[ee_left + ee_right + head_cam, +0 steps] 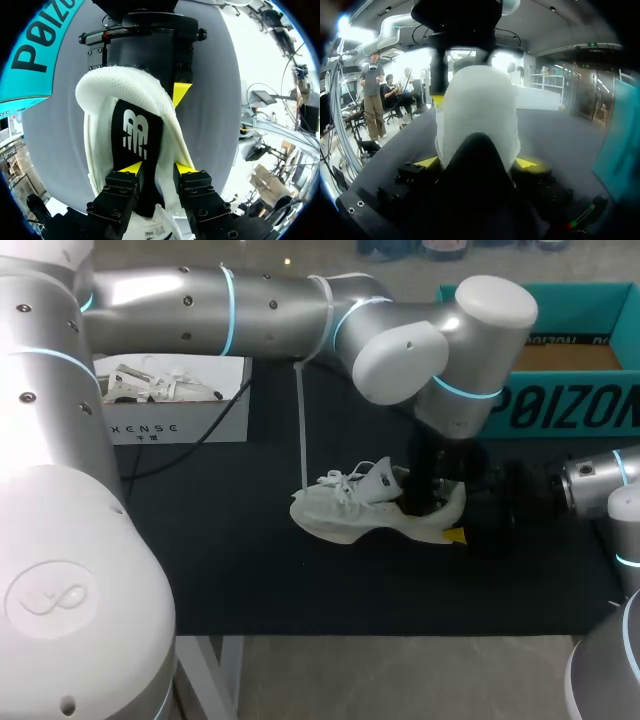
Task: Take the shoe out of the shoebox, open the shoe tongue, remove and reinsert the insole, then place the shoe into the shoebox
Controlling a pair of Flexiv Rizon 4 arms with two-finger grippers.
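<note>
So far: the shoe (360,510) is out of the shoebox (590,410) and sits on the bench (250,570) just in front of it, with the toe toward my left and the heel toward my right.
Step in hand: I judge this to be the insole stage. The black insole (136,132) lies down inside the shoe, and I cannot tell whether it is coming out or going back in.
Left hand: my left hand (157,168) is closed on the insole, with some white lining pressed against one finger.
Right hand: my right hand (477,161) clamps the heel from behind, a yellow tip on each side of the shoe.
Tongue: I cannot see whether it is pulled open. The laces look loose in the head view.
Left to do: finish the insole, then put the shoe into the shoebox, which stands open.
Head view only: it shows the layout of shoe, shoebox and both arms, plus a white box (175,425) well off to my left. My left wrist partly hides both grips.
Left wrist view only: it shows the insole and my hold on it, and one tip of the right hand against the heel.
Right wrist view only: it shows both right tips on the heel. The insole is not visible here.
</note>
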